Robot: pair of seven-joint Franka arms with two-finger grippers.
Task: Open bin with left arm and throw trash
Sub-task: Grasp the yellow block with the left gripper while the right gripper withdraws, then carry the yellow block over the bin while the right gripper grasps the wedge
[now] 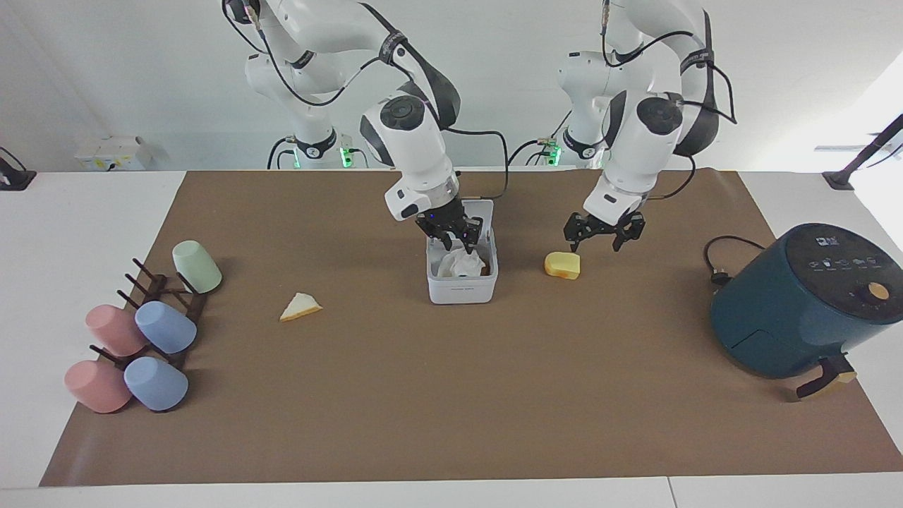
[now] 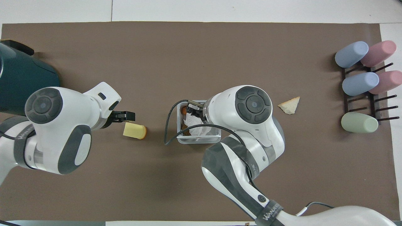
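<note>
The white bin (image 1: pixel 462 291) (image 2: pixel 198 140) stands mid-table with its lid (image 1: pixel 485 209) upright. A crumpled white tissue (image 1: pixel 457 265) (image 2: pixel 192 120) lies inside it on brown scraps. My right gripper (image 1: pixel 453 240) (image 2: pixel 193 110) hangs open just over the bin's mouth, clear of the tissue. The yellow block (image 1: pixel 562 264) (image 2: pixel 135 131) lies beside the bin toward the left arm's end. My left gripper (image 1: pixel 597 243) (image 2: pixel 125 116) is open and empty, hovering over the mat at the block's edge away from the robot. The bread wedge (image 1: pixel 300 307) (image 2: pixel 290 105) lies toward the right arm's end.
A dark teal air fryer (image 1: pixel 797 303) (image 2: pixel 22 81) with its cable (image 1: pixel 719 262) stands at the left arm's end. A rack (image 1: pixel 166 303) of pastel cups (image 2: pixel 358 84) sits at the right arm's end.
</note>
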